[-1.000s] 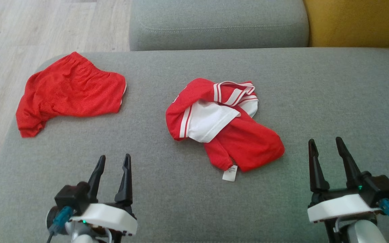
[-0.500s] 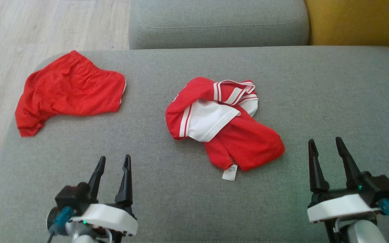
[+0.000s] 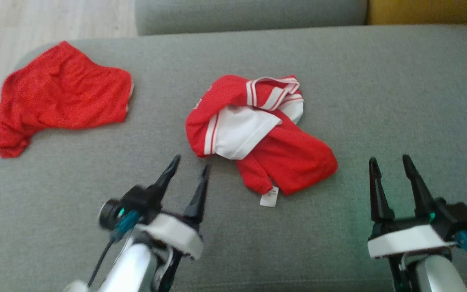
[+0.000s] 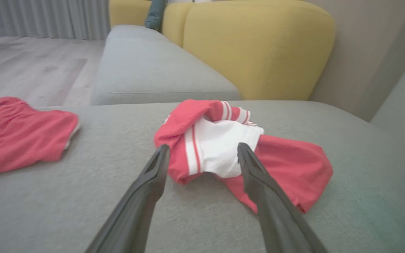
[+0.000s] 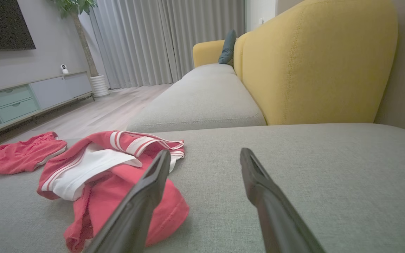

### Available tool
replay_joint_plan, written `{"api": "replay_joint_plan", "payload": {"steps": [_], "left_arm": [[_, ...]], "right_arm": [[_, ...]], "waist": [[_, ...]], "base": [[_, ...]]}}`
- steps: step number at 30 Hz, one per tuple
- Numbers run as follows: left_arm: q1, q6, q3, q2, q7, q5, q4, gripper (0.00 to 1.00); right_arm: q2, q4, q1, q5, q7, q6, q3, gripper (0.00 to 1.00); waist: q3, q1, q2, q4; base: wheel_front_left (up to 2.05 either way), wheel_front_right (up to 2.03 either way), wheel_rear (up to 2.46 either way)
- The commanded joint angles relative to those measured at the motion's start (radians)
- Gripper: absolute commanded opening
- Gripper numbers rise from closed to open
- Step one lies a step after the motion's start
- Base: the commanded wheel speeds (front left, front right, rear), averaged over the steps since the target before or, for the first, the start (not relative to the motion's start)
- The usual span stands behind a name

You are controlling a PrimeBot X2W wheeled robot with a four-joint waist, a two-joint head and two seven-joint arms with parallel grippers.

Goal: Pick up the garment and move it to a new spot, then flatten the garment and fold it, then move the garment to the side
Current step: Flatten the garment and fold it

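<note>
My head camera looks steeply down on the red-and-white shirt (image 3: 258,134). Both wrist cameras face it low and close, sharing it.

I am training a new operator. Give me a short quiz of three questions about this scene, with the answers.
1. True or false: the left gripper is shut on the red and white shirt.
2. Which garment lies further to the robot's left on the grey cushion: A, the shirt; B, the red shorts?
3. Fill in: the right gripper is ___ and holds nothing.
Key: 1 false; 2 B; 3 open.
</note>
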Motion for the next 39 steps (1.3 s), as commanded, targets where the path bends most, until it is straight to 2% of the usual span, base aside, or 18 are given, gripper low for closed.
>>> {"api": "replay_joint_plan", "payload": {"steps": [1, 7, 13, 21, 22, 23, 24, 25, 26, 33, 39], "left_arm": [[-0.068, -0.006, 0.009, -0.004, -0.006, 0.007, -0.013, 1.0], [-0.212, -0.005, -0.088, -0.004, -0.006, -0.003, 0.105, 1.0], [-0.293, 0.012, -0.13, -0.004, -0.006, -0.016, 0.196, 1.0], [-0.362, 0.074, -0.124, -0.004, -0.006, 0.009, 0.333, 1.0], [-0.365, 0.077, -0.121, -0.004, -0.006, 0.01, 0.343, 0.94], [-0.368, 0.078, -0.119, -0.004, -0.006, 0.009, 0.349, 0.65], [-0.37, 0.079, -0.115, -0.004, -0.006, 0.006, 0.349, 0.46], [-0.372, 0.08, -0.112, -0.004, -0.006, 0.004, 0.347, 0.19], [-0.373, 0.081, -0.109, -0.004, -0.006, 0.003, 0.343, 0.0], [-0.364, 0.088, -0.089, -0.004, -0.006, -0.004, 0.305, 0.0], [-0.329, 0.101, -0.019, -0.004, -0.006, -0.022, 0.139, 0.0]], "right_arm": [[-0.005, -0.036, -0.058, -0.001, -0.011, 0.008, 0.028, 1.0], [-0.005, -0.041, -0.096, 0.011, -0.011, 0.008, 0.051, 1.0], [-0.005, -0.043, -0.112, 0.019, -0.011, 0.008, 0.062, 1.0], [-0.005, -0.048, -0.117, 0.029, -0.011, 0.008, 0.069, 1.0], [-0.005, -0.048, -0.117, 0.03, -0.011, 0.008, 0.068, 1.0], [-0.005, -0.05, -0.116, 0.031, -0.011, 0.008, 0.068, 1.0], [-0.005, -0.051, -0.116, 0.032, -0.011, 0.008, 0.066, 1.0], [-0.005, -0.053, -0.116, 0.032, -0.011, 0.008, 0.064, 1.0], [-0.005, -0.054, -0.116, 0.033, -0.011, 0.008, 0.062, 1.0], [-0.005, -0.053, -0.113, 0.037, -0.011, 0.008, 0.058, 1.0], [-0.005, -0.049, -0.1, 0.03, -0.011, 0.008, 0.041, 1.0]], "waist": [[0.035, -0.0001, 0.0, -0.029], [0.109, -0.0001, 0.0, -0.098], [0.148, -0.0001, 0.0, -0.147], [0.164, -0.0001, 0.0, -0.188], [0.163, -0.0001, 0.0, -0.19], [0.162, -0.0001, 0.0, -0.191], [0.163, -0.0001, 0.0, -0.191], [0.162, -0.0001, 0.0, -0.19], [0.161, -0.0001, 0.0, -0.188], [0.144, -0.0001, 0.0, -0.168], [0.111, -0.0001, 0.0, -0.134]], "base": [[0.0, 0.0, 0.0], [0.0, 0.0, 0.0], [0.0, 0.0, 0.0], [0.0, 0.0, 0.0], [0.0, 0.0, 0.0], [0.0, 0.0, 0.0], [0.0, 0.0, 0.0], [0.0, 0.0, 0.0], [0.0, 0.0, 0.0], [0.0, 0.0, 0.0], [0.0, 0.0, 0.0]]}}
